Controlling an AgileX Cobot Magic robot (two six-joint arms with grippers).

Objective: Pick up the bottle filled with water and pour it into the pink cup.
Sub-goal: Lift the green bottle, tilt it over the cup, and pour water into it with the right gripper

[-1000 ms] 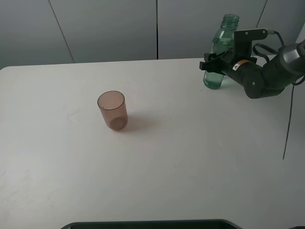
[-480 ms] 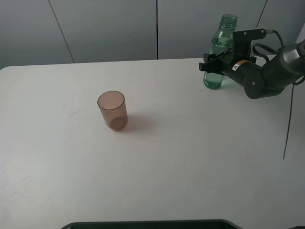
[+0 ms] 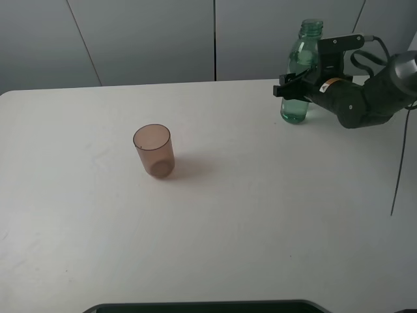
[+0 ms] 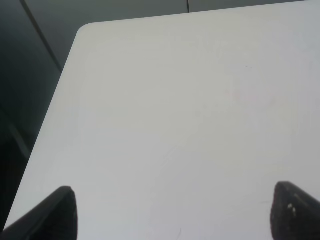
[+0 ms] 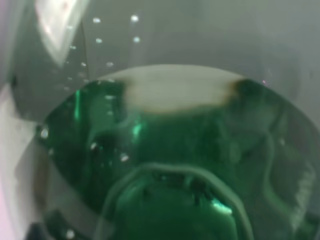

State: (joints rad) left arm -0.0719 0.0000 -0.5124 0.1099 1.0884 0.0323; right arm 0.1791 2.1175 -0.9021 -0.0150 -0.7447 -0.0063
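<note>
The green-tinted see-through bottle stands uncapped at the back right of the white table, about upright. My right gripper is shut on its lower body from the right. In the right wrist view the bottle fills the frame, with water and bubbles visible. The pink cup stands upright and empty left of centre, far from the bottle. My left gripper is open and empty over bare table; it does not show in the exterior high view.
Grey wall panels run behind the table's back edge. A thin cable hangs at the right side. A dark object lies along the front edge. The left wrist view shows the table's rounded corner.
The bottle has gone from a slight tilt to nearly upright in my right gripper, and the arm has shifted slightly right. The cup has not moved.
</note>
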